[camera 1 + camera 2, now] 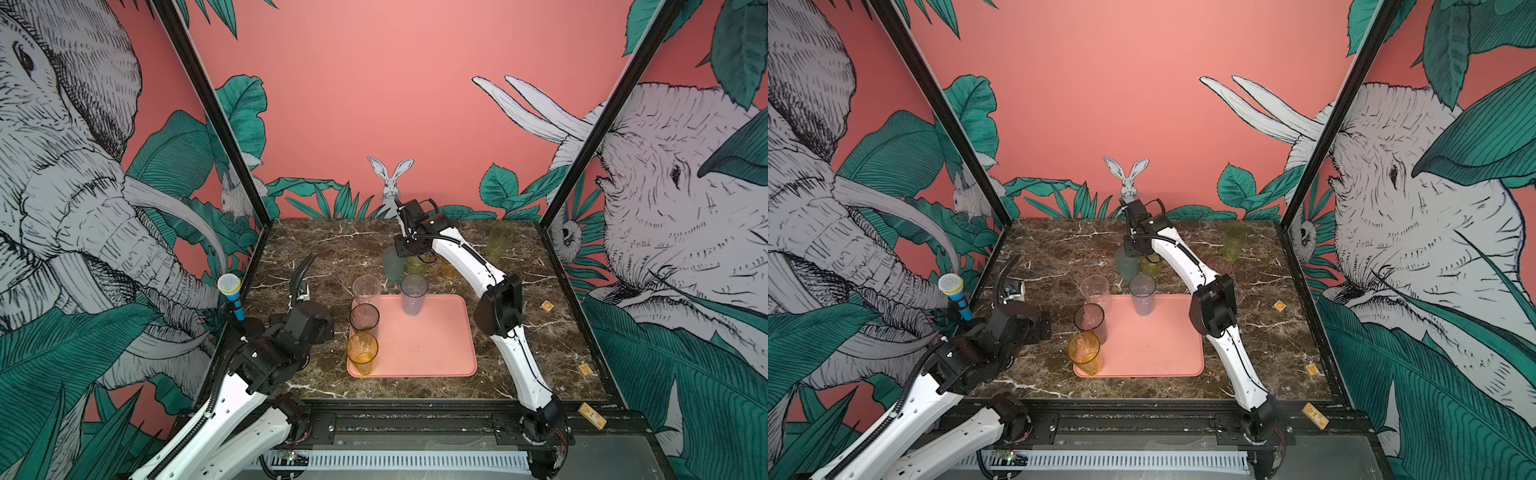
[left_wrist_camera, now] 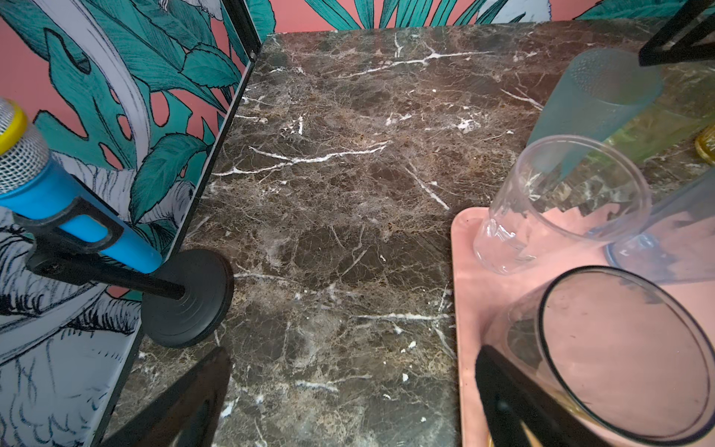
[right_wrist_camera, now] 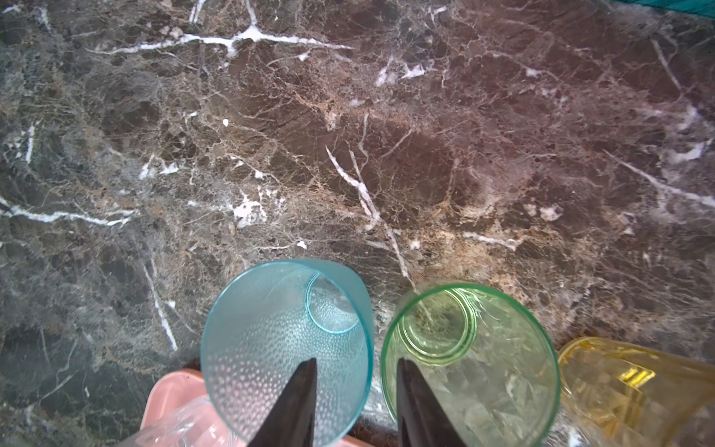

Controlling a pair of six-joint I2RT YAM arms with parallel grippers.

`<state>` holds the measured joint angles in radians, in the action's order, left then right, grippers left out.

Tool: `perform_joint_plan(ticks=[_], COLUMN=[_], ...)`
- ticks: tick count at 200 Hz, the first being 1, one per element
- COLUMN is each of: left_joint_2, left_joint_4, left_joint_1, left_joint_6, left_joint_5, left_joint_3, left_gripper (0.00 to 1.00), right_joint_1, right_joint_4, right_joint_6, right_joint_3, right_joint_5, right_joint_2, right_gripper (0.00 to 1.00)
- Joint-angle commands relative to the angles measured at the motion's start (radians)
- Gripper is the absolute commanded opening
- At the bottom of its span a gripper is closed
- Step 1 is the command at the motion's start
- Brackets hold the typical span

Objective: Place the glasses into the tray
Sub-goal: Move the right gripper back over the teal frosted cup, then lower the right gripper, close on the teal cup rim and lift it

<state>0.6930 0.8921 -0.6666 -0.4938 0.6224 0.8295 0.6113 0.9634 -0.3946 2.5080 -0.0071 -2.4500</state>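
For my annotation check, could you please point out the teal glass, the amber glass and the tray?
teal glass (image 3: 271,348): right wrist view, inner wall.
amber glass (image 1: 362,353): a top view, side wall.
tray (image 1: 432,340): a top view, bare floor.

A: Tray (image 1: 432,332)?
B: Salmon pink. The desk (image 1: 332,245) is brown marble, white-veined.
A: Glasses?
B: Amber (image 1: 362,353), smoky (image 1: 364,319), dimpled frosted teal (image 3: 286,348), green (image 3: 470,360).

walls (image 1: 374,104): pink jungle mural | tabletop (image 1: 316,249): dark veined marble
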Motion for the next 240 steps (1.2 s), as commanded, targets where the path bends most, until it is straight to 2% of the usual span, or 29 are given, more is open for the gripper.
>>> perform_joint_plan(ticks=[1, 30, 136, 240], left_joint_2=[-0.001, -0.004, -0.009, -0.013], left_joint_4=[0.026, 0.028, 0.038, 0.044], left_joint_1=[0.004, 0.003, 0.003, 0.004], left_joint_6=[-0.006, -0.003, -0.008, -0.016], left_joint_5=[0.02, 0.023, 0.023, 0.019], left_joint_3=[0.023, 0.024, 0.023, 0.018], left_gripper=[0.99, 0.99, 0.99, 0.99], right_joint_1=[0.002, 0.001, 0.002, 0.001], right_joint_4=[0.008, -0.01, -0.03, -0.044], right_joint_6=[-0.013, -0.021, -0.031, -0.034], right_joint_3=[0.044, 0.052, 0.087, 0.092], right_joint_5=[0.023, 0.014, 0.008, 0.005], right_joint_2=[-0.025, -0.041, -0.08, -0.096], right_gripper=[0.35, 0.3, 0.21, 0.2])
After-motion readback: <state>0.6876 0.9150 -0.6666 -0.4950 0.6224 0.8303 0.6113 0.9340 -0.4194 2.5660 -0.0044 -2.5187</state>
